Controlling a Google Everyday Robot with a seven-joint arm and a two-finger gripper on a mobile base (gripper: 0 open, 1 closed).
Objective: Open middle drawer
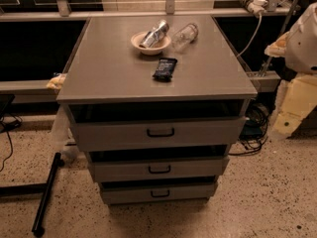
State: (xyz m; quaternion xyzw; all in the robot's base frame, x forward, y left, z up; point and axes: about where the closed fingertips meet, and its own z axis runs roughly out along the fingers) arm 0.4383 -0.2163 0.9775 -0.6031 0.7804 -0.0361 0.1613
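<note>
The middle drawer (198,168) is in the grey cabinet (109,68), between the big top drawer (208,132) and the small bottom drawer (198,191). It has a little black handle (159,169). The right gripper is partly in sight, and its jaws are open. It shows far right.
</note>
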